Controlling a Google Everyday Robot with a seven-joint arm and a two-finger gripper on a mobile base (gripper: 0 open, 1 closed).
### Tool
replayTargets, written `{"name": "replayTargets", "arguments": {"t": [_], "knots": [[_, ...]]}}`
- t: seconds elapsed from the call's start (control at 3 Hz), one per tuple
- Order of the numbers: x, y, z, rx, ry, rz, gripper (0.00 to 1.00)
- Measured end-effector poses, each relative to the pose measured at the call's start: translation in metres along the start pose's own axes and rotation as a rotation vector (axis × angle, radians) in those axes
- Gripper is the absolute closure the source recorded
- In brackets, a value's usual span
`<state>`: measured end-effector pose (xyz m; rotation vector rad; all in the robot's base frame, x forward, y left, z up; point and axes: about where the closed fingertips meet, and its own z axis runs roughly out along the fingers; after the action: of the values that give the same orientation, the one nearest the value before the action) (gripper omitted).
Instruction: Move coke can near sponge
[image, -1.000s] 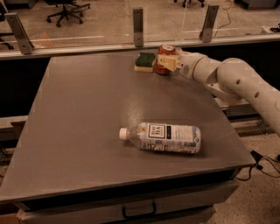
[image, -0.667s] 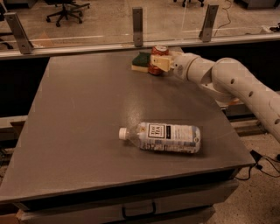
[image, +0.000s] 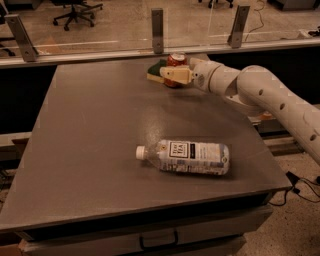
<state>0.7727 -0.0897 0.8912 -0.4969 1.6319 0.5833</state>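
Note:
The coke can (image: 176, 60), red with a silver top, stands upright at the far edge of the dark table (image: 95, 130). My gripper (image: 170, 69) reaches in from the right and is open around the can; its pale near finger (image: 175, 75) covers the can's lower half. The sponge (image: 155, 68), dark green on top with a pale base, lies just left of the can, touching or almost touching it and partly hidden behind the fingertip. The white arm (image: 260, 92) stretches off to the right.
A clear plastic bottle (image: 187, 156) with a white cap lies on its side in the near middle of the table. A glass barrier with metal posts (image: 157, 27) runs along the table's far edge. The table's right edge lies under the arm.
My gripper has carried the coke can leftward along the far edge, bringing it right up beside the sponge. The bottle has not moved.

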Motion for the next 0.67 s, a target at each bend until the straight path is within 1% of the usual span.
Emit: {"name": "replayTargets", "arguments": {"t": [0.33, 0.67], "knots": [[0.000, 0.000, 0.000, 0.000, 0.000, 0.000, 0.00], [-0.011, -0.032, -0.018, 0.042, -0.034, -0.039, 0.00]]}}
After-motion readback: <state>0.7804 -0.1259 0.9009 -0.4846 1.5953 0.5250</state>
